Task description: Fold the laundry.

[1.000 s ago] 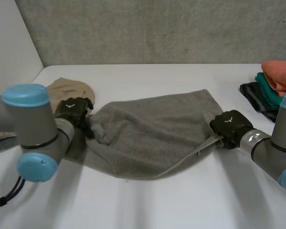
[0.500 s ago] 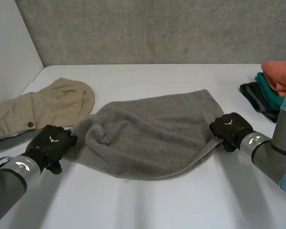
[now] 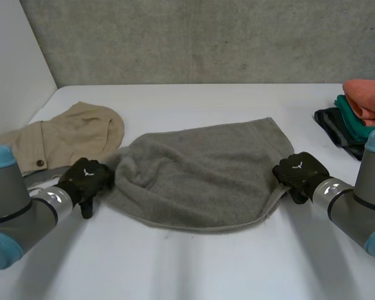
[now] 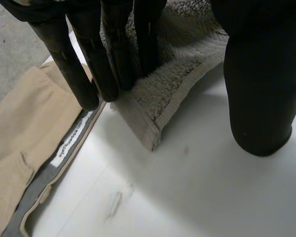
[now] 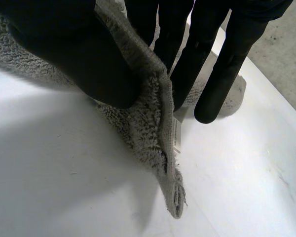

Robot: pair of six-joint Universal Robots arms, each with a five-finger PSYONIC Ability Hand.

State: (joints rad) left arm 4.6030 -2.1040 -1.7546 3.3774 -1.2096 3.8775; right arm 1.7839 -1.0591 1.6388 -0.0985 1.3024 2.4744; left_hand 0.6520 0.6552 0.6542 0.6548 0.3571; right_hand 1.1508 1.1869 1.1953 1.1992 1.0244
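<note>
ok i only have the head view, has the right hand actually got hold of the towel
Observer: Yes. In its wrist view the right hand pinches the towel by its hemmed edge, thumb on one side, fingers on the other.
Operator: and the left one
Observer: No grip. The left hand has straight fingers resting on the towel's corner, with its thumb off the cloth over the bare table.
Operator: anything close to it
Observer: The tan garment lies beside those fingertips, its grey waistband and white label showing.
</note>
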